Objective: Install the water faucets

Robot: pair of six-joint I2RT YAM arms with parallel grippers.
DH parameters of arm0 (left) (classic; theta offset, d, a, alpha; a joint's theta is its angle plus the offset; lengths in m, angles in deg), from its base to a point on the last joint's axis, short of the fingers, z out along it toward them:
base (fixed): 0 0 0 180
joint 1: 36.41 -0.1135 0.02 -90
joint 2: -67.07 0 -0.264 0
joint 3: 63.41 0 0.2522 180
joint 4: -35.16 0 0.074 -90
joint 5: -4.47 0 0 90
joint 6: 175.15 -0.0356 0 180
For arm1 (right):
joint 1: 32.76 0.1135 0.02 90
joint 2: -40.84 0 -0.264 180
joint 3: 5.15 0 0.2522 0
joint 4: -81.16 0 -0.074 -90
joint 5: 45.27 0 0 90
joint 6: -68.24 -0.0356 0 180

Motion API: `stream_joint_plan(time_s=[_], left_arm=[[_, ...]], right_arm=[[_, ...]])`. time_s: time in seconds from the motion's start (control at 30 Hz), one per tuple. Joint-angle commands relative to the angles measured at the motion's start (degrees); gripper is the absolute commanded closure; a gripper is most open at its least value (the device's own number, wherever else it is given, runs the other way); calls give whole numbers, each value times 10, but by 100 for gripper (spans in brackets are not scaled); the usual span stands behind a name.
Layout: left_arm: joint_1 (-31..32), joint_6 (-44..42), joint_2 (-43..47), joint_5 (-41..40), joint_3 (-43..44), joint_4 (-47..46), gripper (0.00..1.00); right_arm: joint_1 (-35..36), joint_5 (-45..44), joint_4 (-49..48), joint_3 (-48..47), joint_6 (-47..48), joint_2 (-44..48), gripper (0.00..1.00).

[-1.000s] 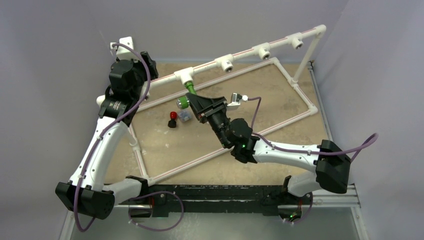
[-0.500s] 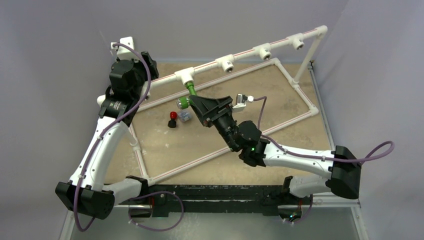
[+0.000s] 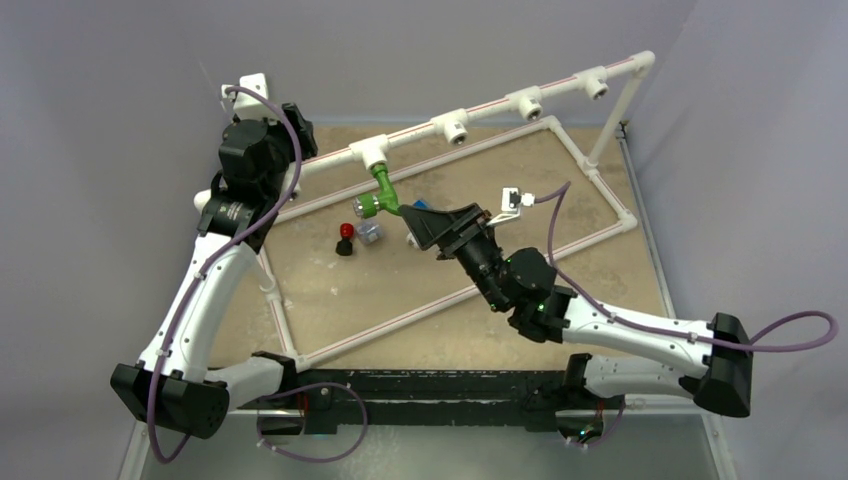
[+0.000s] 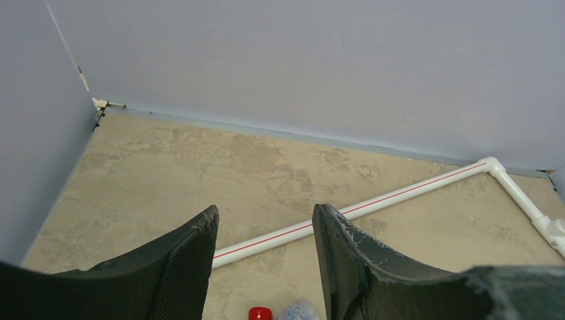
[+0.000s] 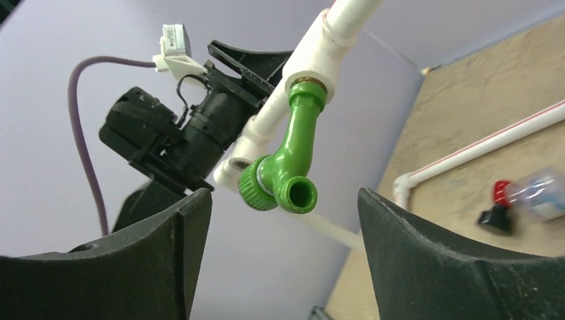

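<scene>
Green faucet (image 5: pixel 286 167) is seated in the tee fitting (image 5: pixel 313 63) on the raised pipe along the table's far edge, left of centre, its spout hanging down. The right gripper (image 3: pixel 408 226) sits just beside it, fingers spread wide, gripping nothing. Down on the tabletop close by, the black faucet with red knob (image 3: pixel 345 240) and the white faucet (image 3: pixel 370 233) lie side by side inside the pipe frame (image 3: pixel 590 172). Left gripper (image 4: pixel 265 217) hovers by the far-left corner, fingers apart, nothing between them.

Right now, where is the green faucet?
In the top view, the green faucet hangs from the leftmost visible white tee of the raised pipe, just beyond the open right gripper.
</scene>
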Motion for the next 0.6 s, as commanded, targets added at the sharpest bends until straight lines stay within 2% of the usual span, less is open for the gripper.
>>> stream_joint_plan(time_s=[0.0, 0.23, 0.37, 0.57], left_arm=[[14, -3, 1, 31, -17, 117, 47], [14, -5, 0, 31, -16, 117, 47], [14, -4, -1, 31, -15, 118, 47], [14, -4, 1, 32, -17, 117, 47]], right_arm=[[-2, 6, 27, -14, 195, 39, 19], [-1, 58, 99, -65, 473, 51, 16], [-1, 83, 170, -117, 670, 34, 15], [1, 146, 209, -146, 858, 28, 15]])
